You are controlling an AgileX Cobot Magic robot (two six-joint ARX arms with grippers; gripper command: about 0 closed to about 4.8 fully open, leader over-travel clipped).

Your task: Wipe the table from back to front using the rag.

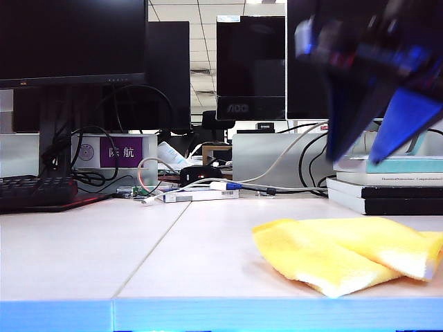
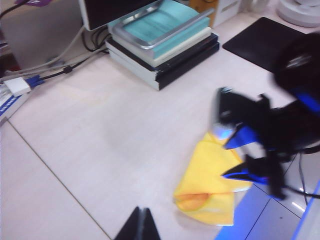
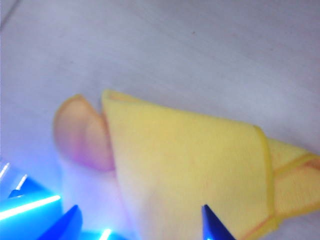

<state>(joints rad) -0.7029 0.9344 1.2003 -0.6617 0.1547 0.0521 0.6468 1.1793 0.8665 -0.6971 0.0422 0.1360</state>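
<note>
The yellow rag (image 1: 346, 256) lies crumpled on the off-white table (image 1: 83, 242) near its front right edge. My right gripper (image 1: 354, 155) hangs blurred above the rag, its blue fingers spread open. In the left wrist view the right gripper (image 2: 234, 160) hovers over the rag (image 2: 210, 185) with nothing between its fingers. The right wrist view shows the rag (image 3: 190, 165) filling the space under the open right gripper (image 3: 140, 215). My left gripper (image 2: 141, 225) is shut and empty above bare table (image 2: 125, 115), beside the rag; the exterior view does not show it.
A stack of books (image 1: 387, 187) stands behind the rag, topped by a metal tray (image 2: 165, 25). A black pad (image 2: 260, 40) lies beside it. A keyboard (image 1: 34, 190), monitors (image 1: 69, 41) and cables (image 1: 277, 187) line the back. The light blue front edge (image 1: 208, 315) is close to the rag.
</note>
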